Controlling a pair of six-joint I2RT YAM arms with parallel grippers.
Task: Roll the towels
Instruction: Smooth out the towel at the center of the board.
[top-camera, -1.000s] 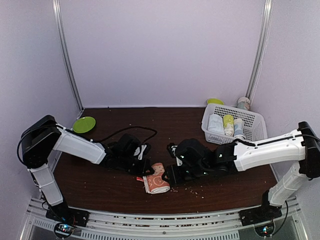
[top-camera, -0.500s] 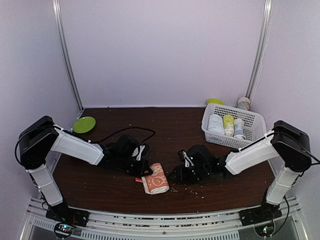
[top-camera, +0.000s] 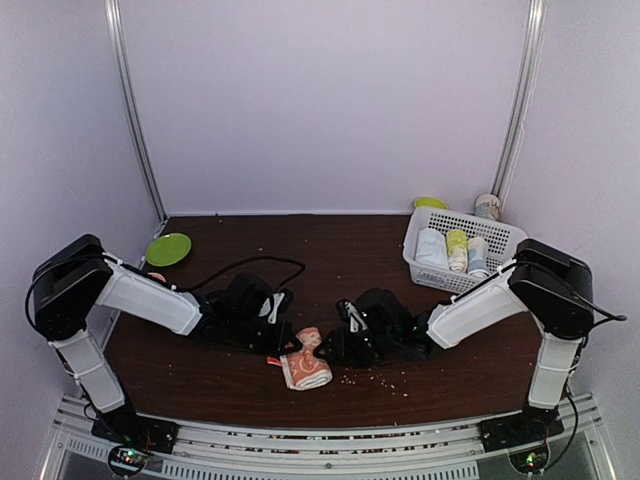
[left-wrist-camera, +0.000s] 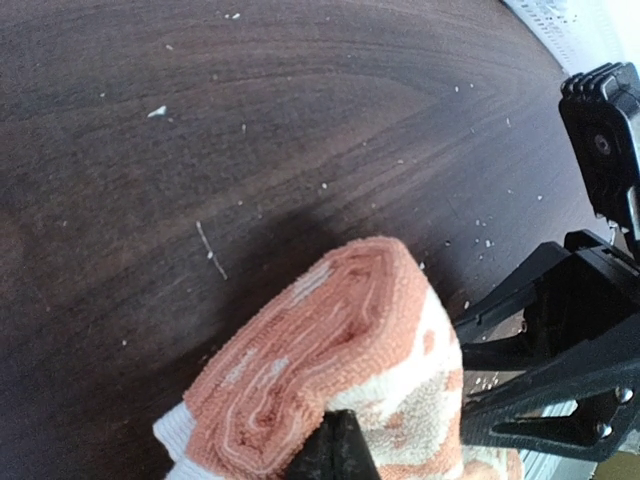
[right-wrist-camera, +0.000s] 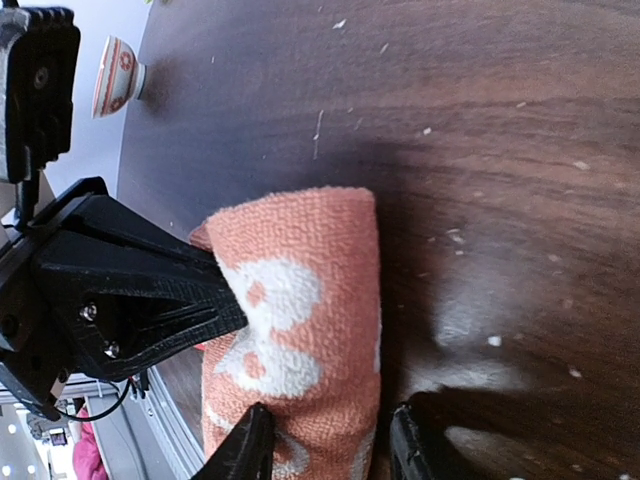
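Note:
The orange towel with cream patterns (top-camera: 305, 367) lies rolled on the dark table near the front edge. It fills the lower middle of both wrist views. My left gripper (top-camera: 288, 348) meets the roll's left end, its jaws together and the tip (left-wrist-camera: 335, 445) pressed into the cloth. My right gripper (top-camera: 330, 350) is open at the roll's right end. One finger (right-wrist-camera: 248, 445) rests on the roll and the other finger (right-wrist-camera: 420, 440) is on the table beside it. A pale blue roll (top-camera: 478, 256) lies in the basket; its pattern is too small to tell.
A white basket (top-camera: 500, 240) at the back right also holds a white roll (top-camera: 431, 248) and a yellow-green roll (top-camera: 457, 248). A green plate (top-camera: 168, 248) sits at the back left, with a small bowl (right-wrist-camera: 115, 75) near it. Crumbs are scattered on the table.
My right gripper has moved left and closed in on the towel roll's right end. The roll and my left gripper have barely moved.

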